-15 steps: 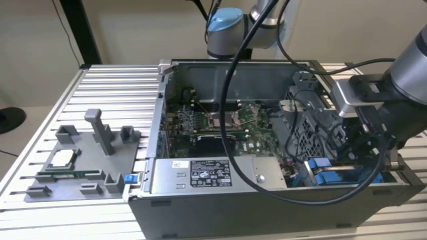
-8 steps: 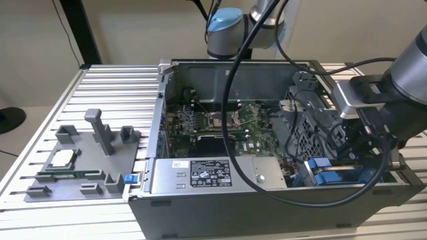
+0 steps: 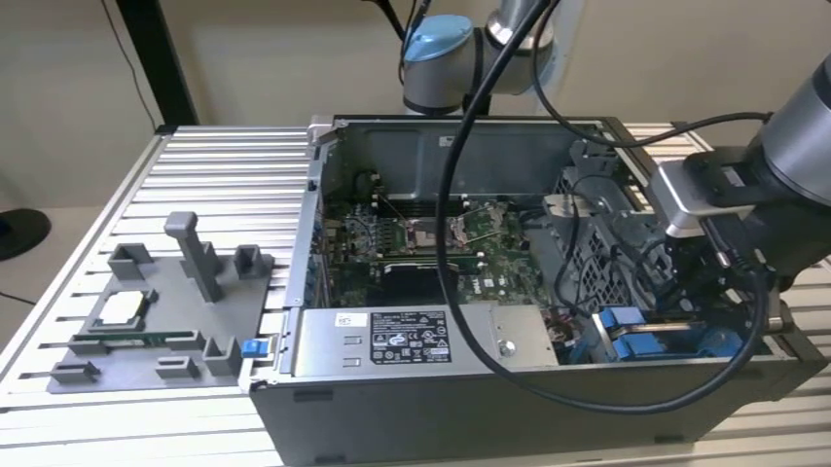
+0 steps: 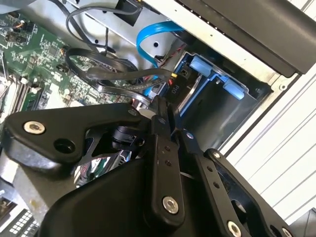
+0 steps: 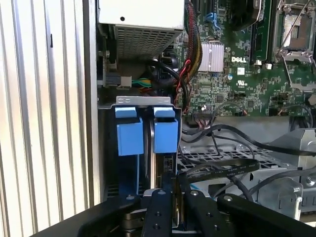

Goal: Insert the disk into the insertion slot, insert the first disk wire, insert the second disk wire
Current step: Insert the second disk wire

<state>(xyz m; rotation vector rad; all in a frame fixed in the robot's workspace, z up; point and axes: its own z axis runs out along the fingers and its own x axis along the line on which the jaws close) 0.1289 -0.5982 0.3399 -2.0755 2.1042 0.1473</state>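
The insertion slot [image 5: 138, 101] is a dark grey bay at the computer case's corner, on the exterior view's right [image 3: 649, 336]. The disk [image 5: 159, 168] stands edge-on inside it, with its blue carrier tabs [image 5: 165, 132] at the bay's mouth. My gripper [image 5: 174, 190] hangs just over the disk's end. Its fingers [image 4: 159, 148] are drawn together on the connector of a flat black disk wire [image 5: 217, 170]. That wire loops away over the motherboard [image 4: 118, 74]. A second black connector [image 4: 175, 91] sits against the disk beside the fingertips. In the exterior view the gripper [image 3: 722, 292] reaches down into that corner.
A grey labelled power-supply box [image 3: 389, 341] lies along the case front beside the bay. The green motherboard [image 3: 429, 243] fills the case floor. A perforated metal cage [image 3: 597, 253] and loose black cables crowd the gripper. A blue cable [image 4: 153, 34] arcs nearby. A grey fixture plate [image 3: 156, 311] rests on the slatted table.
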